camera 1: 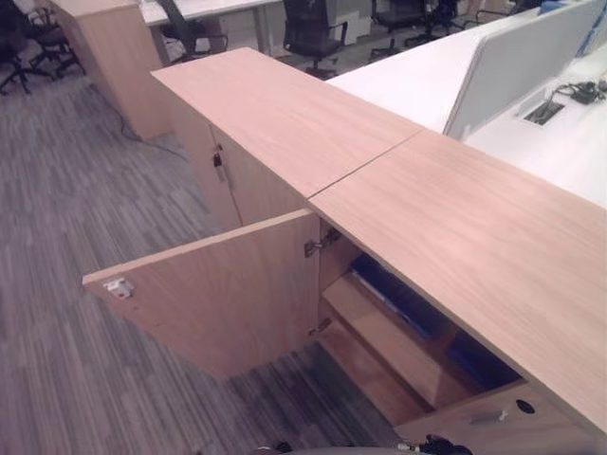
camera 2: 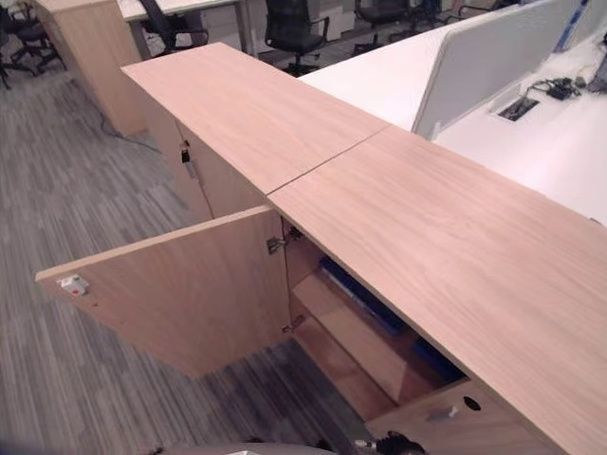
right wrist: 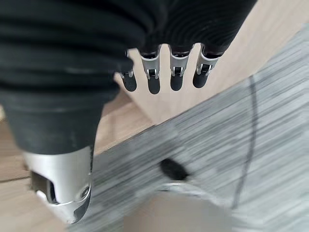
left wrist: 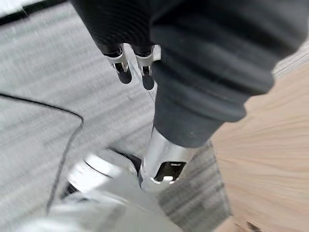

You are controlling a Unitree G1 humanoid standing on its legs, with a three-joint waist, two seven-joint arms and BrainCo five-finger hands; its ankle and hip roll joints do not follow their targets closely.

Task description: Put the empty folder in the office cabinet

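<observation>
The low wooden office cabinet [camera 1: 455, 227] stands in front of me with its left door [camera 1: 228, 294] swung wide open over the carpet. Inside, a flat blue folder [camera 1: 394, 296] lies on the upper shelf under the top board. Another blue item [camera 1: 479, 365] shows further right in the same opening. In the left wrist view my left hand [left wrist: 145, 72] hangs over the carpet beside a wooden surface, fingers straight and holding nothing. In the right wrist view my right hand [right wrist: 154, 79] hangs by a wooden panel, fingers relaxed and empty.
A neighbouring cabinet section [camera 1: 237, 180] to the left has its doors closed, with a key in the lock. White desks with a divider screen [camera 1: 512, 57] lie behind the cabinet. Office chairs [camera 1: 313, 28] and another wooden unit [camera 1: 114, 57] stand further back on the grey carpet [camera 1: 66, 209].
</observation>
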